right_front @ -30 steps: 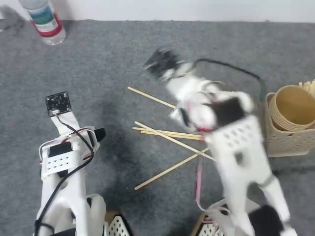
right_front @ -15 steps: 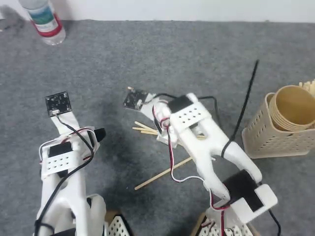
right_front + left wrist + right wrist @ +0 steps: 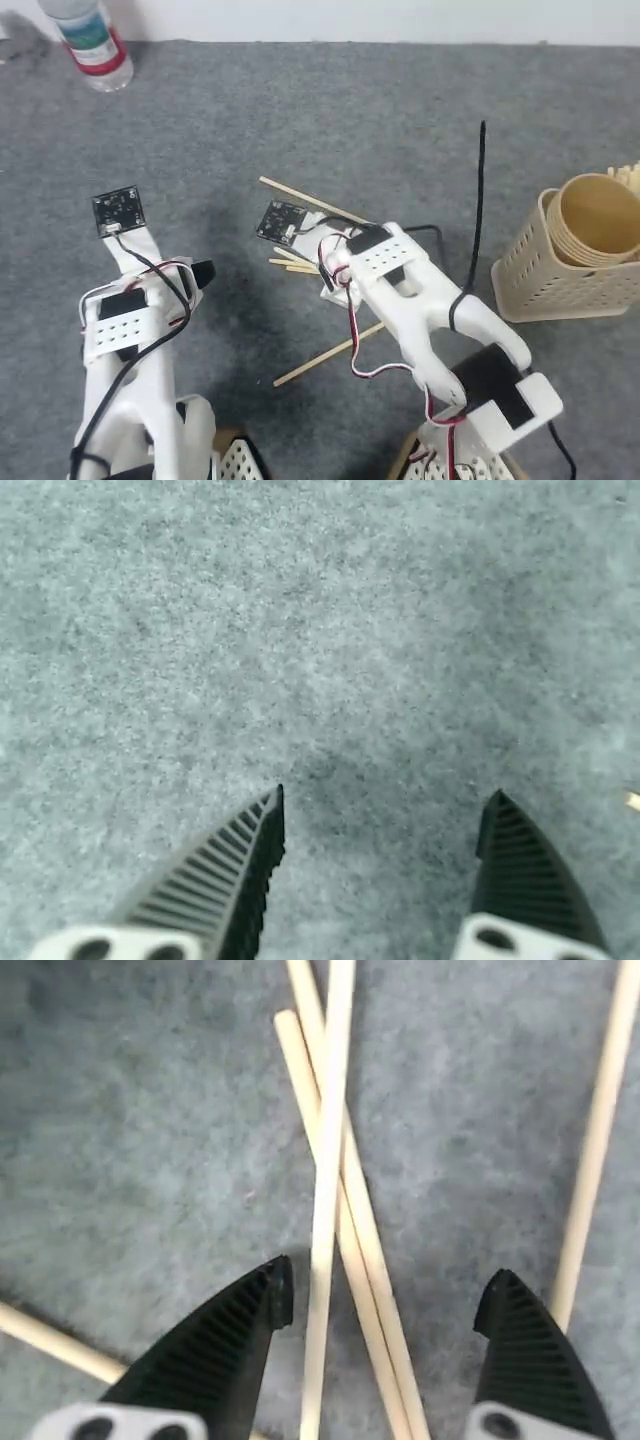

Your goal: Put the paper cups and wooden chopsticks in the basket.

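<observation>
Several wooden chopsticks (image 3: 300,263) lie scattered on the grey carpet in the middle of the high view. My right gripper (image 3: 385,1295) is open and low over them, with crossed chopsticks (image 3: 330,1160) between its fingers and another chopstick (image 3: 595,1130) outside one finger. In the high view the right arm (image 3: 390,265) covers part of the pile. A stack of paper cups (image 3: 597,220) sits in the beige basket (image 3: 535,285) at the right edge. My left gripper (image 3: 385,810) is open over bare carpet; its arm (image 3: 130,300) stands at the left.
A plastic bottle (image 3: 90,35) stands at the far left corner. A black cable (image 3: 478,200) rises between the right arm and the basket. One chopstick (image 3: 330,355) lies nearer the front, beside the right arm's base.
The right arm came down over the chopstick pile, gripper open. The left arm has stayed put.
</observation>
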Robot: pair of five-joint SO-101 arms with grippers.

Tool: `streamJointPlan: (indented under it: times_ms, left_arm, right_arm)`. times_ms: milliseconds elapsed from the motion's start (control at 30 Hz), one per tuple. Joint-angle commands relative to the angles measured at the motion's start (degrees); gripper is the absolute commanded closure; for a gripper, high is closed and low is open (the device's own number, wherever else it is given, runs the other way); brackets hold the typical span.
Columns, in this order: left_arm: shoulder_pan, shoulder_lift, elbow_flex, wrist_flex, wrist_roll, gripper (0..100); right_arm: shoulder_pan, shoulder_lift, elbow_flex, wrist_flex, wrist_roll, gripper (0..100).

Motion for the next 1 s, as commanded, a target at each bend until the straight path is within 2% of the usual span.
streamJointPlan:
  times_ms: [0,967]
  left_arm:
    - [0.4,-0.4,-0.4,-1.1,0.6,70]
    - [0.4,-0.4,-0.4,-1.1,0.5,70]
  right_arm:
    - [2.0,-0.3,-0.1,-1.5,0.6,69.7]
    - [1.6,-0.3,0.9,-1.1,0.4,69.7]
